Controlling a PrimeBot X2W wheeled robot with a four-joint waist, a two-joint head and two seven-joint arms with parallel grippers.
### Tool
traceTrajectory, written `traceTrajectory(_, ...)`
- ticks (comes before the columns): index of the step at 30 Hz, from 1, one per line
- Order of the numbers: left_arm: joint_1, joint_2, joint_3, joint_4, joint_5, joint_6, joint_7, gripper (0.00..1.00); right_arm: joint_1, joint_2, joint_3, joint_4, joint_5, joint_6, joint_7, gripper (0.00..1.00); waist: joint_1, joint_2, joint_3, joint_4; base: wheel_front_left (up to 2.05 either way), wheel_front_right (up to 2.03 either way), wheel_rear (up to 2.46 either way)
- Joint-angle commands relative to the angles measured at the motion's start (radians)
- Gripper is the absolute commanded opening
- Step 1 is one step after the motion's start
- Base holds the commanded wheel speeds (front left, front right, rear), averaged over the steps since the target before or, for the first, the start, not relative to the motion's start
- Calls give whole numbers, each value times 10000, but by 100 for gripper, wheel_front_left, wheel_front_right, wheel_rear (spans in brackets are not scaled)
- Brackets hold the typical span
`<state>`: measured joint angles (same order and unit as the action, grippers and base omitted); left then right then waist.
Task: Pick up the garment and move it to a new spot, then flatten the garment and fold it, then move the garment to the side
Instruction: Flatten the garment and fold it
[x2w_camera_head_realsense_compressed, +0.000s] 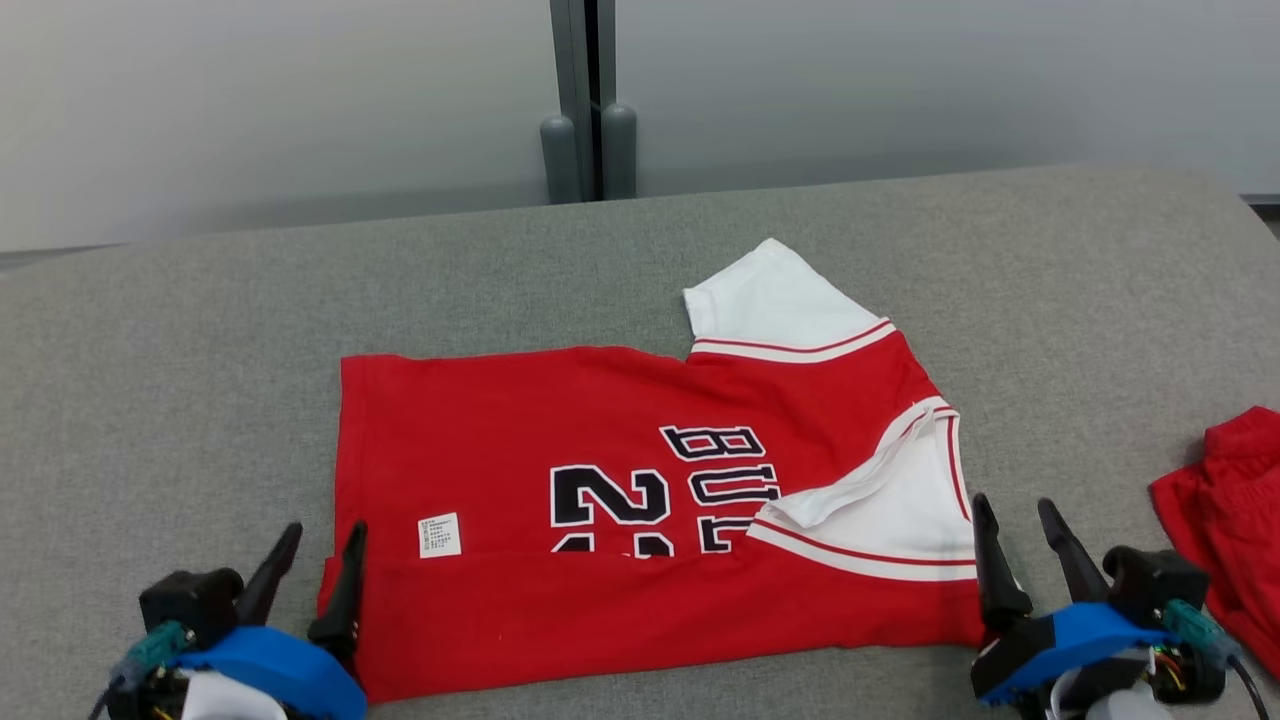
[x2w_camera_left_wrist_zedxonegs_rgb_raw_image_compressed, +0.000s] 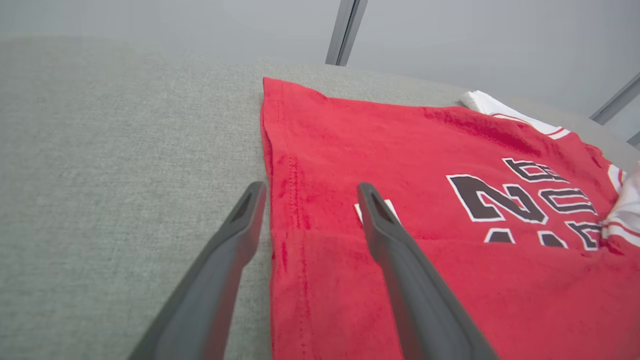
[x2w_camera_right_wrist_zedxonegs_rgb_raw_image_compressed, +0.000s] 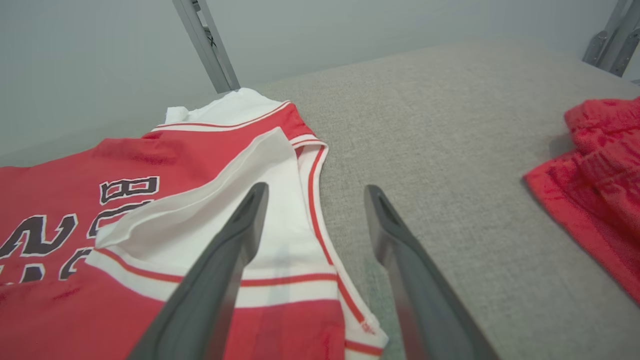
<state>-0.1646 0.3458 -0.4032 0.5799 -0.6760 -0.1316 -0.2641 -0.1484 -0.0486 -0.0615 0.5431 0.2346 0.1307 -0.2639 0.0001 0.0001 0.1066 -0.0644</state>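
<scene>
The garment (x2w_camera_head_realsense_compressed: 620, 470) is a red jersey with white sleeves and black lettering, lying flat on the grey cushioned surface (x2w_camera_head_realsense_compressed: 200, 380) with its near edge folded up over itself. My left gripper (x2w_camera_head_realsense_compressed: 322, 548) stands open at the jersey's near left corner, one finger over the cloth and one over the grey surface (x2w_camera_left_wrist_zedxonegs_rgb_raw_image_compressed: 125, 200). In the left wrist view the jersey (x2w_camera_left_wrist_zedxonegs_rgb_raw_image_compressed: 400, 150) lies between and beyond the open left gripper (x2w_camera_left_wrist_zedxonegs_rgb_raw_image_compressed: 310, 192). My right gripper (x2w_camera_head_realsense_compressed: 1018, 518) is open at the near right corner, straddling the white sleeve's edge (x2w_camera_right_wrist_zedxonegs_rgb_raw_image_compressed: 300, 235); the right gripper (x2w_camera_right_wrist_zedxonegs_rgb_raw_image_compressed: 315, 195) holds nothing.
A second red cloth (x2w_camera_head_realsense_compressed: 1225, 510) lies crumpled at the right edge of the surface, also in the right wrist view (x2w_camera_right_wrist_zedxonegs_rgb_raw_image_compressed: 595, 170). A grey post (x2w_camera_head_realsense_compressed: 590, 100) stands behind the surface against a pale wall. Bare grey surface stretches to the left and far side.
</scene>
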Motion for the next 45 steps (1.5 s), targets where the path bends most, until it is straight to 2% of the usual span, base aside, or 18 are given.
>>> traceTrajectory(1, -445, 202, -43, -55, 38, 18, 4, 100, -342, -40, 111, -126, -108, 0, 1, 100, -1, -1, 281, 101, 0, 0, 0)
traceTrajectory(6, -1800, 658, -525, 285, -101, 18, 42, 100, -1198, -42, 593, -382, -93, 0, 1, 100, -1, -1, 999, 25, 0, 0, 0)
traceTrajectory(15, -4126, 1546, -1510, 1198, -1072, 18, 163, 100, -2074, -45, 1586, -978, 78, 0, -1, 100, -1, -1, 2379, -401, 0, 0, 0)
traceTrajectory(22, -5009, 1962, -2205, 1834, -2003, 18, 189, 100, -2374, -42, 1979, -1422, 132, 0, 1, 100, -1, -1, 3099, -728, 0, 0, 0)
traceTrajectory(29, -5249, 2038, -3264, 1604, -2812, 17, 148, 100, -2952, -40, 2090, -1698, -285, 0, -1, 100, -1, -1, 3553, -789, 0, 0, 0)
traceTrajectory(30, -5247, 2056, -3470, 1526, -2894, 15, 138, 82, -3095, -39, 2088, -1655, -371, 0, -1, 100, -1, -1, 3598, -769, 0, 0, 0)
traceTrajectory(31, -5269, 2052, -3670, 1422, -3003, 15, 130, 44, -3260, -42, 2040, -1602, -479, 0, -1, 100, -1, -1, 3655, -731, 0, 0, 0)
traceTrajectory(32, -5303, 2087, -3860, 1341, -3090, 13, 124, 0, -3462, -42, 2016, -1518, -632, 0, -1, 100, -1, -1, 3697, -694, 0, 0, 0)
traceTrajectory(39, -5821, 2264, -4747, 490, -3429, 10, 38, 0, -5364, -39, 1457, -500, -2023, 0, 437, 100, -1, -1, 4039, -82, 0, 0, 0)
traceTrajectory(45, -6151, 2086, -4206, -424, -2961, 15, 10, 0, -6871, -37, 442, 115, -3519, 0, 1711, 100, -1, -1, 4431, 848, 0, 0, 0)
